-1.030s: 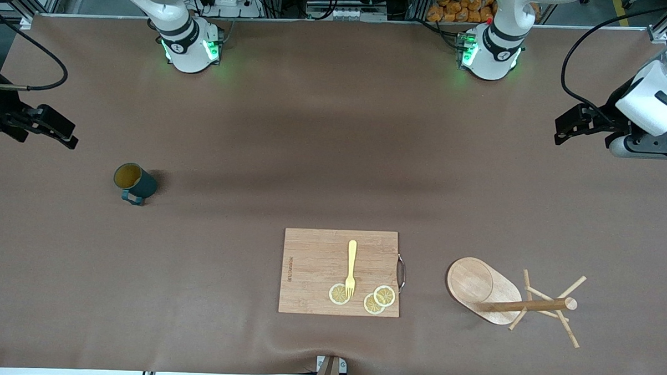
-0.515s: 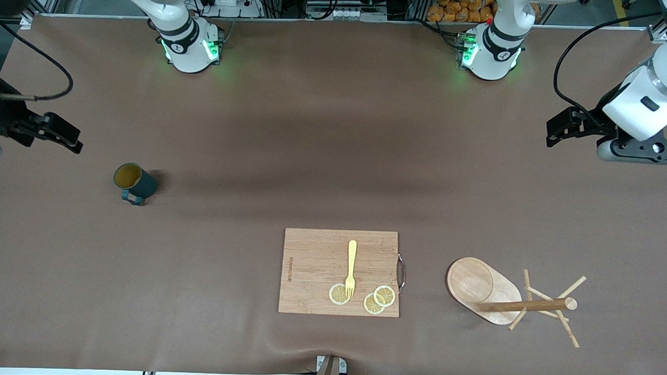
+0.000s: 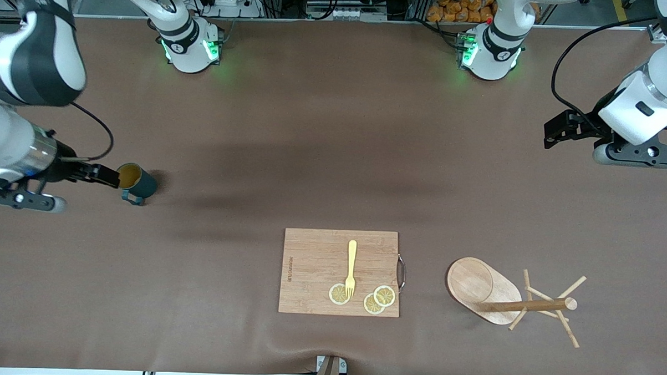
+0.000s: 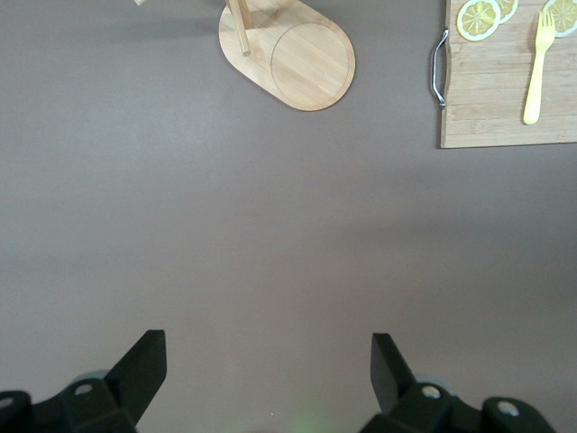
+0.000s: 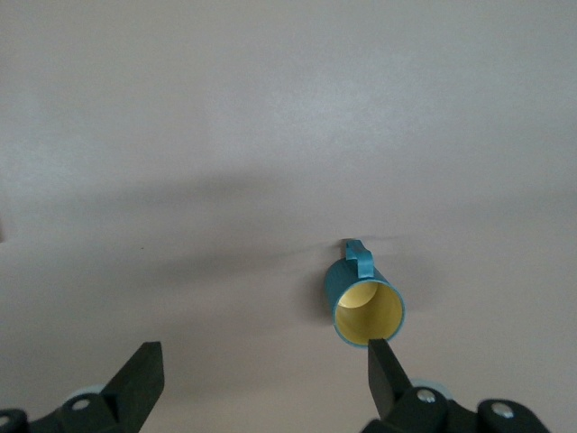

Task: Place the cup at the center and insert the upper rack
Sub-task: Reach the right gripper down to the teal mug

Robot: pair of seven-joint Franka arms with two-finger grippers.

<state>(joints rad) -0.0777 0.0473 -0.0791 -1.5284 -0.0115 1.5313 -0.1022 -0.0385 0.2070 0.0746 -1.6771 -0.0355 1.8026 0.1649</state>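
Looking down on a wide brown table (image 3: 335,132), we see a task that has hardly begun. Both arms are raised above it, one at each end. The rack (image 3: 496,296) stands upright toward the left arm's end, its oval base resting on the cloth, pegs splayed; nothing touches it. The board (image 3: 339,271) sits beside it, nearer the middle of the table, carrying a yellow fork (image 3: 351,268) and three lemon slices (image 3: 384,295).

The cup (image 3: 135,183) stands upright toward the right arm's end, handle turned toward the front camera, well apart from the centre and farther from that camera than the board. The right gripper (image 3: 103,175) is well above the cup, fingers spread wide and empty; in its wrist view the cup (image 5: 365,305) shows close to one fingertip (image 5: 383,361). The left gripper (image 3: 557,131) hangs over bare cloth, fingers spread too, holding nothing.

We judge that moving the cup and inserting the upper rack both remain. Past the table edge, by the arms' bases, we see cables and equipment.
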